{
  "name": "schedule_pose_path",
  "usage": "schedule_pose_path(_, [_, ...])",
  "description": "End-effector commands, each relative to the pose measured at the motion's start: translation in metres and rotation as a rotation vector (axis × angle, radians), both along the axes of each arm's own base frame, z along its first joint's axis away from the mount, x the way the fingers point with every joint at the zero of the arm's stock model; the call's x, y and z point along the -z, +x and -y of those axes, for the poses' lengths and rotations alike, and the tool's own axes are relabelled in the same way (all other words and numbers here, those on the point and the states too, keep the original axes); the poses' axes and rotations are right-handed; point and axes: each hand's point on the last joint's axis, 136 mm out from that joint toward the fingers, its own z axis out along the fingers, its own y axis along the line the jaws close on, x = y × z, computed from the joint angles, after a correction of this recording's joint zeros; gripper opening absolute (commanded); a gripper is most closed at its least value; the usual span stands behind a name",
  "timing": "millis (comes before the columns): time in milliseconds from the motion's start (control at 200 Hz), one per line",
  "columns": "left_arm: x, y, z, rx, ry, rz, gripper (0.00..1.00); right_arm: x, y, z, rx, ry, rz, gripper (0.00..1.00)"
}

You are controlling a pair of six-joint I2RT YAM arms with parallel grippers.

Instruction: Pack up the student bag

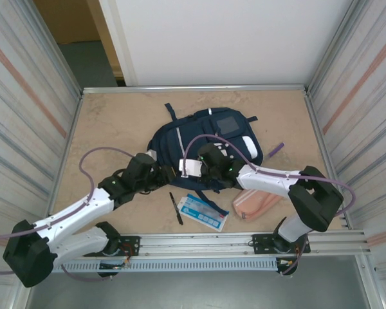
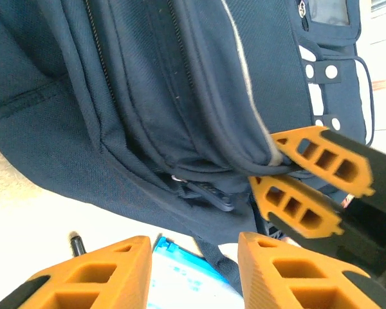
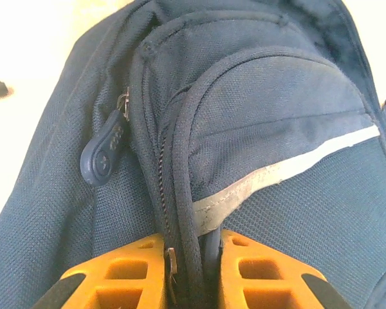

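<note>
While my right gripper (image 3: 192,251) pinches a pocket seam on the student bag (image 1: 180,138), which lies mid-table w/ its long axis near-left to far-right, my left gripper (image 2: 193,251) hangs part-open, empty. Zip pull (image 2: 209,194) sits just far of it; L arm's nearer, I'd say.

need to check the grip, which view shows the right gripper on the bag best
Right wrist: close up, the right gripper pinches the pocket edge of the student bag. Left wrist shows the same pinch side-on. Top external shows its wrist over the bag, fingers hidden.
</note>
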Motion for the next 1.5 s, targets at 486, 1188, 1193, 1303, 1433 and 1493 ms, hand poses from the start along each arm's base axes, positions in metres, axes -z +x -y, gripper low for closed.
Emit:
schedule_pose_path(486, [-0.043, 0.033, 0.048, -0.009, -0.114, 0.077, 0.46, -0.072, 0.029, -0.009, 0.118, 0.399, -0.271, 0.06])
schedule_pose_path(1188, [-0.007, 0.042, 0.000, -0.220, 0.164, 0.049, 0.29, -0.078, 0.023, -0.017, 0.106, 0.483, -0.401, 0.06])
schedule_pose_path(1193, [-0.006, 0.042, 0.000, -0.218, 0.167, 0.050, 0.29, -0.078, 0.024, -0.017, 0.107, 0.483, -0.400, 0.06])
schedule_pose_path(1303, [-0.004, 0.043, -0.005, -0.194, 0.167, 0.042, 0.23, -0.077, 0.024, -0.014, 0.110, 0.469, -0.394, 0.06])
schedule_pose_path(1433, [-0.008, 0.040, -0.010, -0.160, 0.126, 0.042, 0.18, -0.071, 0.025, -0.009, 0.114, 0.442, -0.387, 0.06])
schedule_pose_path(1493, [-0.011, 0.038, -0.013, -0.137, 0.118, 0.046, 0.12, -0.068, 0.023, -0.008, 0.105, 0.423, -0.384, 0.06])
